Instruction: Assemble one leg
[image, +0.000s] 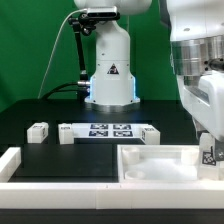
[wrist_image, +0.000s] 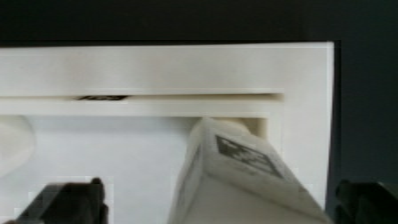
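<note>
A white leg (wrist_image: 240, 165) with a black-and-white tag stands tilted on the large white square panel (wrist_image: 107, 135) near its edge. My gripper (wrist_image: 217, 205) is open around the leg. One black finger (wrist_image: 71, 205) stands clear of it, and the other finger (wrist_image: 365, 205) is close beside it. In the exterior view the gripper (image: 207, 150) hangs at the far right over the panel (image: 160, 165), with the tagged leg (image: 208, 156) at its tips. Another leg (image: 38, 131) lies on the black table at the exterior view's left.
The marker board (image: 105, 131) lies mid-table in front of the robot base (image: 110, 75). Another small white part (image: 150, 133) sits at the board's right end. A white wall piece (image: 12, 160) runs along the front left. A green backdrop stands behind.
</note>
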